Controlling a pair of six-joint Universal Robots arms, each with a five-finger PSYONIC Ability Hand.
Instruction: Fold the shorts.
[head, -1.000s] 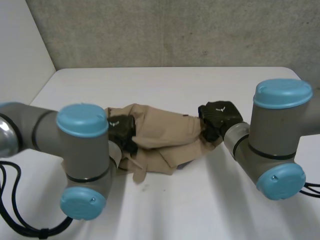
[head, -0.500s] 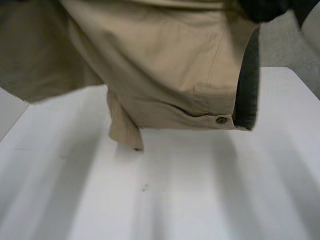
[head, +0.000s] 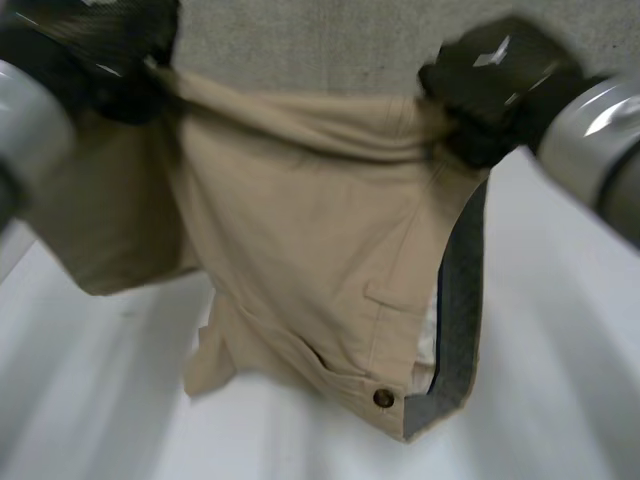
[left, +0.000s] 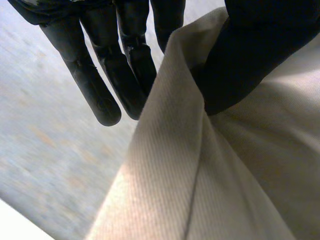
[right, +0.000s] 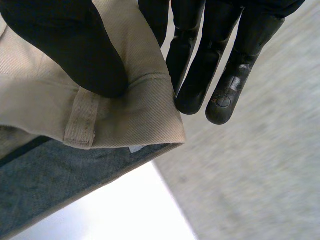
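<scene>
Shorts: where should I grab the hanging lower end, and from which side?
Probably the buttoned waistband corner: it hangs lowest, with its grey-lined edge open toward the right. Come from that side, below the right robot hand, pinching across the band.

Shorts (head: 300, 230): tan twill cloth, matt, with fine diagonal ribs plain in the left wrist view.
Waistband lining (head: 460, 300): grey woven cloth, matt, flatter in weave than the outer face.
Button (head: 383, 398): dark, hard, dull sheen.
Left hand (head: 100, 60): black, smooth, soft satin gleam.
Right hand (head: 495, 85): same black satin surface.
Table (head: 560, 400): white, smooth, faintly glossy.
Wall (head: 300, 40): grey, rough, speckled like concrete.
</scene>
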